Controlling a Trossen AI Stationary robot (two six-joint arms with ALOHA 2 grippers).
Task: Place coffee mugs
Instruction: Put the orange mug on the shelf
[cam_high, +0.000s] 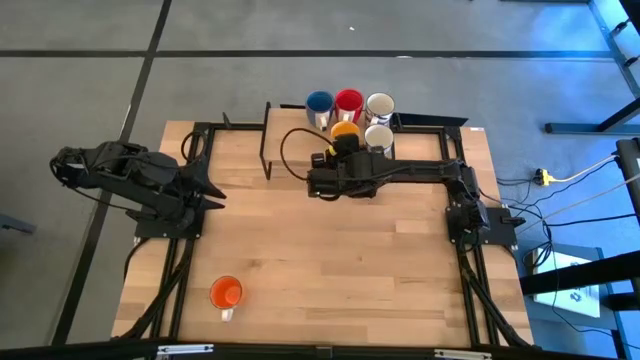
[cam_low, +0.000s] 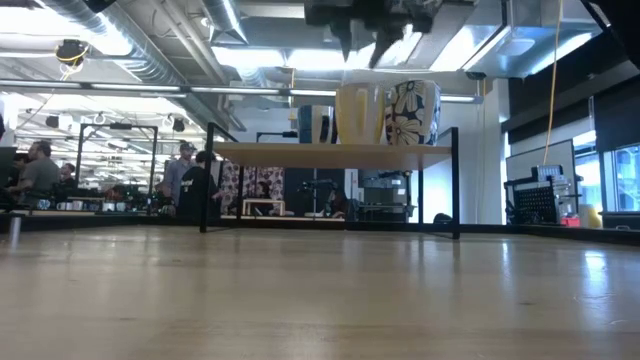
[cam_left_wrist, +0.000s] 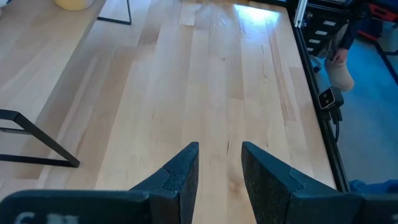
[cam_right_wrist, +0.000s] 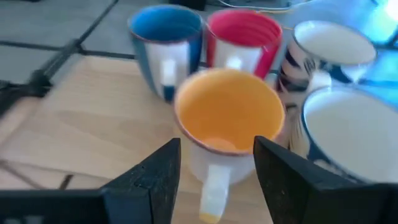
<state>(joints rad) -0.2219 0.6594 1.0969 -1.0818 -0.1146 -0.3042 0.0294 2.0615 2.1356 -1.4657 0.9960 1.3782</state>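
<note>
Five mugs stand on a raised wooden shelf (cam_high: 420, 145) at the table's far edge: blue (cam_high: 319, 103), red (cam_high: 349, 101), two white with dark print (cam_high: 380, 104) (cam_high: 379, 136), and yellow-orange (cam_high: 345, 129). In the right wrist view the yellow-orange mug (cam_right_wrist: 227, 115) stands upright with its handle (cam_right_wrist: 212, 193) toward the camera. My right gripper (cam_right_wrist: 216, 144) is open and hovers just above that mug (cam_low: 360, 113), clear of its rim. An orange mug (cam_high: 227, 293) stands on the table near the near-left corner. My left gripper (cam_high: 218, 195) waits open over the table's left side.
The shelf rests on thin black metal legs (cam_high: 266, 140) above the tabletop. The white mug (cam_right_wrist: 348, 137) and the blue mug (cam_right_wrist: 165, 46) stand close around the yellow-orange one. Bare wood (cam_left_wrist: 205, 81) stretches across the table's middle. People sit in the room beyond (cam_low: 190, 175).
</note>
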